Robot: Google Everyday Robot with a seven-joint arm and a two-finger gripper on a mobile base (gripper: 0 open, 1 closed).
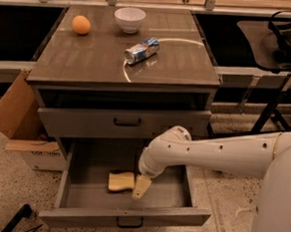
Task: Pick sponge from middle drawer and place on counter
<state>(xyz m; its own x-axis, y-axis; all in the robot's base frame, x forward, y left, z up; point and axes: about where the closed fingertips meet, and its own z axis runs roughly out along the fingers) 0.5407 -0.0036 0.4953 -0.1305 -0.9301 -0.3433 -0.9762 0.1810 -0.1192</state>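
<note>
The pale-yellow sponge [121,181] lies flat on the floor of the open middle drawer [123,219], the lowest grey tray of the cabinet, pulled out toward me. My gripper [141,187] hangs down inside the drawer at the sponge's right edge, touching it or nearly so. The white arm [218,153] reaches in from the right. The counter [89,59] is the glossy brown-grey cabinet top above.
On the counter are an orange [81,24], a white bowl [130,18] and a can on its side [141,50]. The drawer above [125,122] is closed. A cardboard box [20,124] stands at the left. A dark side table [277,47] stands at the right.
</note>
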